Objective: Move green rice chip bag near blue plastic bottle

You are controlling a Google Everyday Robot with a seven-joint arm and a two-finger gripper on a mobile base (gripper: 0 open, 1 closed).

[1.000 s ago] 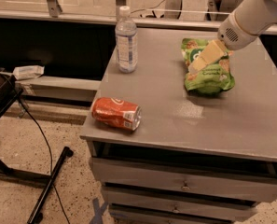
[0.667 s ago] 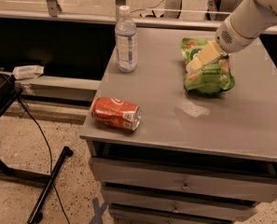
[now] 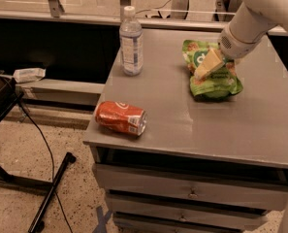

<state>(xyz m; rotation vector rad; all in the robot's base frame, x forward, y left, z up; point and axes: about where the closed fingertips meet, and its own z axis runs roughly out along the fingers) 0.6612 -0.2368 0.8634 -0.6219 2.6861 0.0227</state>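
The green rice chip bag (image 3: 212,76) lies crumpled on the right half of the grey table top (image 3: 182,120). My gripper (image 3: 207,65), at the end of the white arm (image 3: 252,21) that comes in from the upper right, rests on the bag's upper middle and covers part of its lettering. The blue plastic bottle (image 3: 131,42), clear with a white cap and pale label, stands upright near the table's back left corner, about a bag's width to the left of the bag.
An orange soda can (image 3: 121,118) lies on its side near the table's front left edge. Drawers (image 3: 192,193) sit under the top. Left of the table are a low ledge with a small white box (image 3: 29,74), cables and a black stand leg (image 3: 49,193) on the floor.
My gripper has moved a little left and down over the bag. The bag's upper left part has shifted slightly left. The bottle and the can have not moved.
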